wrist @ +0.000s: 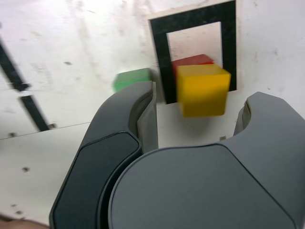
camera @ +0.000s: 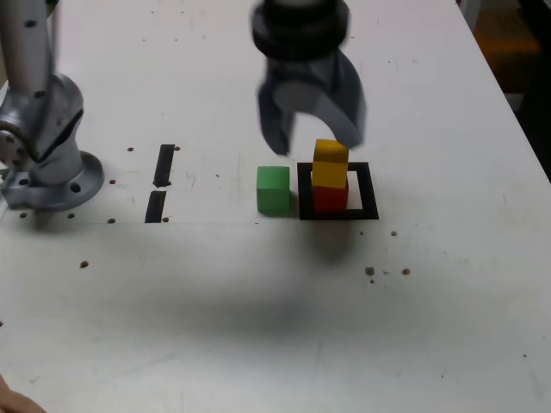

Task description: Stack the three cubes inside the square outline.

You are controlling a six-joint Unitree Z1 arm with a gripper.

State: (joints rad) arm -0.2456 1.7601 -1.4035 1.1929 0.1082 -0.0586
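Note:
A yellow cube (camera: 331,162) sits on top of a red cube (camera: 330,197) inside the square outline (camera: 337,192) of black tape. The green cube (camera: 273,189) rests on the table just outside the outline, on the exterior view's left of it. My gripper (camera: 312,138) hovers just above and behind the stack, jaws apart, holding nothing. In the wrist view the yellow cube (wrist: 202,88) lies between the two fingers without touching them, the red cube (wrist: 192,60) peeks out beneath it, and the green cube (wrist: 132,79) is partly hidden behind one finger (wrist: 143,109).
Two short black tape strips (camera: 160,182) lie on the white table (camera: 258,310) toward the exterior view's left. The arm's metal base (camera: 43,146) stands at the far left. Small dark specks dot the tabletop.

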